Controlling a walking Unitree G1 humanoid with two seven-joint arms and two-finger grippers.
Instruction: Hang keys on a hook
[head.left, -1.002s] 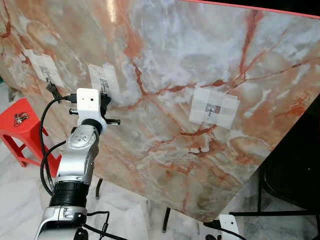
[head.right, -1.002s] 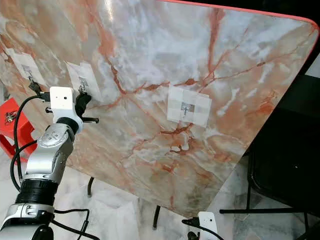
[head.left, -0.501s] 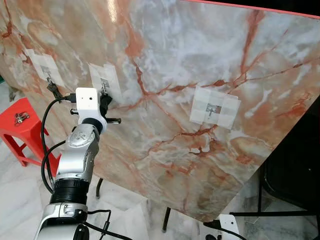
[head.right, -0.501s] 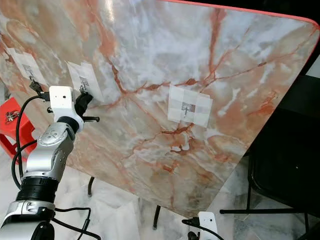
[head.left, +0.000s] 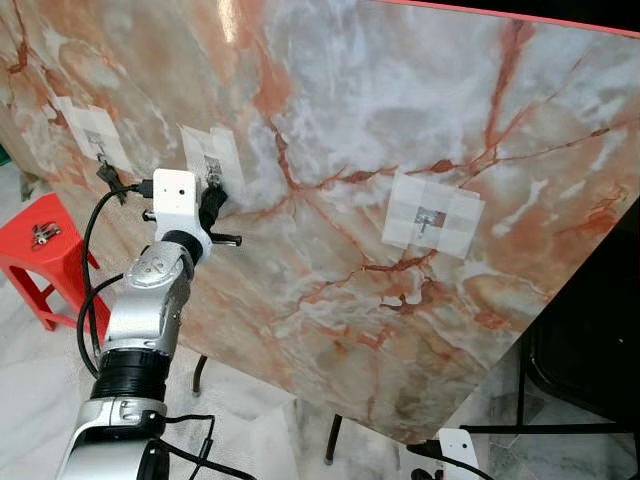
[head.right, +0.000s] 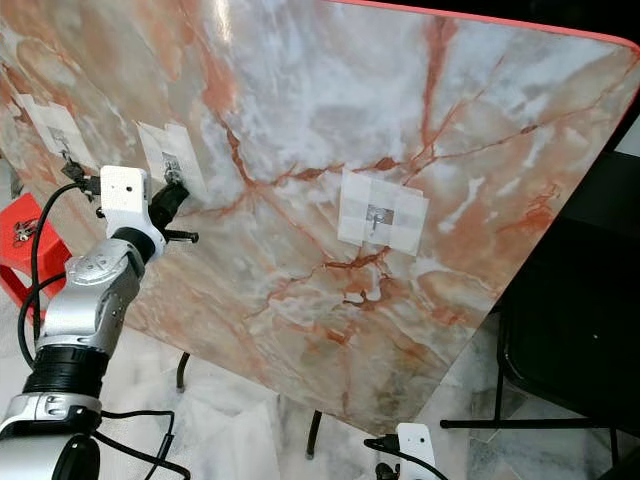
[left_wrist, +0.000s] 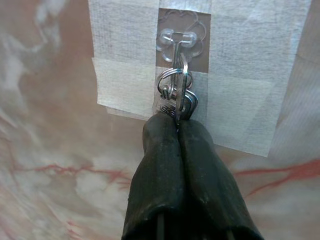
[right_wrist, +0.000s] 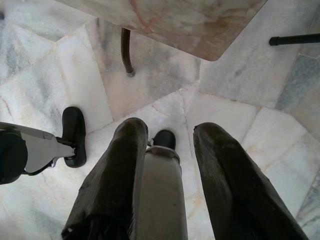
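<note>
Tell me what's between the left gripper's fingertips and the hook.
The keys: in the left wrist view, the left gripper pinches them while their ring hangs on the hook.

keys on hook, stool left

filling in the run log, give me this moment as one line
left gripper: shut on keys | key ring: over taped hook on marble board | right gripper: open, idle over floor

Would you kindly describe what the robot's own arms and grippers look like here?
The left arm is silver metal with a ribbed black ring at its joint, a white boxy camera housing at the wrist, and looping black cables beside it. The left gripper and the right gripper each have two long, rounded, matte black fingers.
</note>
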